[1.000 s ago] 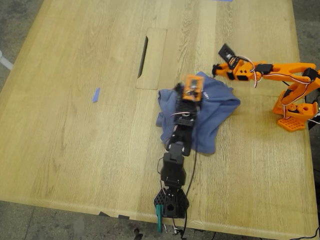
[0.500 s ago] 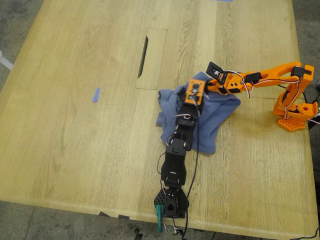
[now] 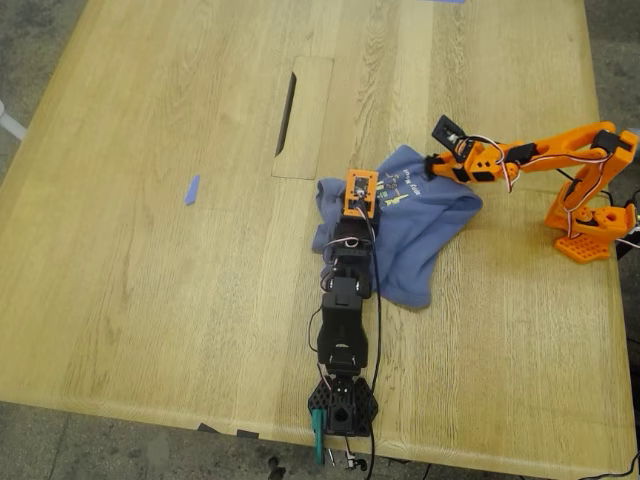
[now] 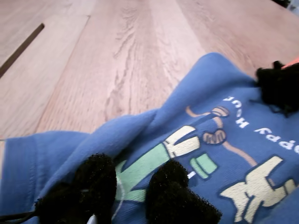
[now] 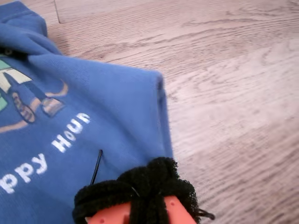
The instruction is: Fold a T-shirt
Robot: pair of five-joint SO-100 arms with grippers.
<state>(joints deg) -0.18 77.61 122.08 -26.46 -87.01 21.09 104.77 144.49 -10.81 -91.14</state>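
The slate-blue T-shirt (image 3: pixel 420 225) lies crumpled on the wooden table, right of centre in the exterior view, with its cartoon print and white lettering facing up. My first gripper (image 3: pixel 358 192), on the black arm, rests on the shirt's left part. In the first wrist view its black foam pads (image 4: pixel 96 184) stand apart with the printed cloth (image 4: pixel 233 140) between them. My second gripper (image 3: pixel 437 165), on the orange arm, is at the shirt's upper right edge. In the second wrist view this gripper (image 5: pixel 147 186) has its pads pressed together over the shirt's (image 5: pixel 93 93) hem.
A rectangular cable hatch with a dark slot (image 3: pixel 303 117) lies behind the shirt. A small blue tape piece (image 3: pixel 192 190) lies at the exterior view's left. The orange arm's base (image 3: pixel 590 235) stands near the right edge, the black arm's base (image 3: pixel 340 405) at the front edge.
My first gripper moved toward the exterior view's left and nearer its base. My second gripper reached onto the shirt, then drew back to its upper right edge. The print now shows.
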